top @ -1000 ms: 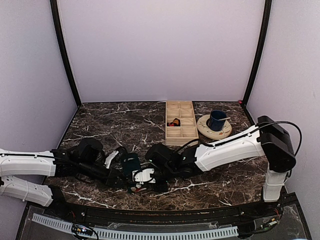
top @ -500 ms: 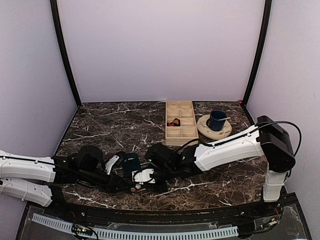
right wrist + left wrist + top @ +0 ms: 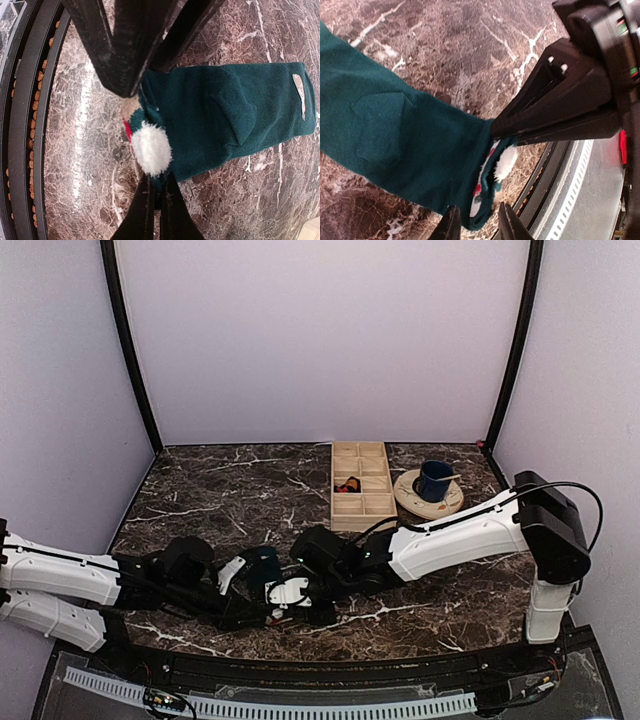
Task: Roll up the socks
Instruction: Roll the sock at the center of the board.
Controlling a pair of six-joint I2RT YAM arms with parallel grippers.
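A dark teal sock [image 3: 263, 562] lies flat on the marble table near the front edge. Its cuff carries a white pompom [image 3: 151, 148] and red-and-white trim. My right gripper [image 3: 160, 187] is shut on the cuff beside the pompom, and shows as a black wedge [image 3: 492, 132] in the left wrist view. My left gripper [image 3: 477, 225] stands open, its fingertips [image 3: 451, 226] on either side of the cuff's edge [image 3: 485, 200]. From the right wrist view the left gripper [image 3: 137, 85] comes in from the top. A black, red and orange bundle [image 3: 347, 484] lies in the tray.
A wooden compartment tray [image 3: 360, 502] stands behind the arms. To its right is a dark blue mug [image 3: 434, 480] on a cream plate [image 3: 447, 504]. The black rail [image 3: 30, 125] at the table's front edge runs close to both grippers.
The left jaws have widened around the cuff and the left forearm has swung nearer the front edge. The right arm and the sock have stayed put.
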